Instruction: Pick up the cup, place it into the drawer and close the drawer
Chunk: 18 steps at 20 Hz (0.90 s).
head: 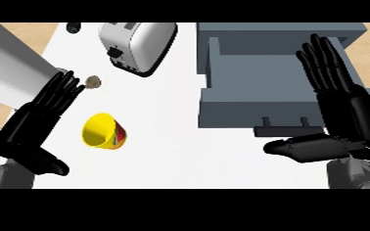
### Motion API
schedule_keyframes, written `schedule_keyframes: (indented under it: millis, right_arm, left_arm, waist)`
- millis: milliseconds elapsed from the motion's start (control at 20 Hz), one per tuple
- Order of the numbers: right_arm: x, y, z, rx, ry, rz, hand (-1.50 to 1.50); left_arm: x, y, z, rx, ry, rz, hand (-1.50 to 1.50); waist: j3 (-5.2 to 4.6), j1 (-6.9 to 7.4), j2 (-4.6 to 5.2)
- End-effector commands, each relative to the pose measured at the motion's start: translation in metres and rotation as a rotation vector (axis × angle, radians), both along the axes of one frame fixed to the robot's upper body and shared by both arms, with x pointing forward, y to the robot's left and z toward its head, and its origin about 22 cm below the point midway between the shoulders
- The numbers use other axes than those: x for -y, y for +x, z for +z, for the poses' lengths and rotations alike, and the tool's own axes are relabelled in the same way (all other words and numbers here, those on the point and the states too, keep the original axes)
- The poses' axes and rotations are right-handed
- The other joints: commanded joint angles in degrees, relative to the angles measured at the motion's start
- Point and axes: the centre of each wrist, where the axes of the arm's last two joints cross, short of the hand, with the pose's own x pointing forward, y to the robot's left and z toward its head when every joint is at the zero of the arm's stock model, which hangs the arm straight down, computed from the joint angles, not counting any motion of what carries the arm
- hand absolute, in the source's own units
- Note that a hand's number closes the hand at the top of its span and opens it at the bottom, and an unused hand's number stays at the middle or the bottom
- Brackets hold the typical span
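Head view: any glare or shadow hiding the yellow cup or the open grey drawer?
Head view: the yellow cup standing upright is evenly lit, no glare; the open grey drawer has a darker shaded interior, still readable; the shiny white toaster carries soft highlights; the black right hand covers the drawer's right side.

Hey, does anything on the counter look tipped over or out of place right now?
Nothing is tipped over: the yellow cup stands upright on the white counter, its mouth facing up. Nothing looks spilled. The grey drawer stands open, and the toaster sits at a slant.
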Motion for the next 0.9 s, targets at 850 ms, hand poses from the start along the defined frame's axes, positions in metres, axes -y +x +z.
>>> schedule_keyframes:
  millis: [850]
  right_arm:
    - [0.023, -0.005, 0.018, 0.028, -0.012, 0.018, -1.50]
  left_arm:
    - [-0.027, 0.009, -0.128, -0.109, 0.119, 0.094, -1.50]
  waist:
    - [-0.08, -1.01, 0.13]
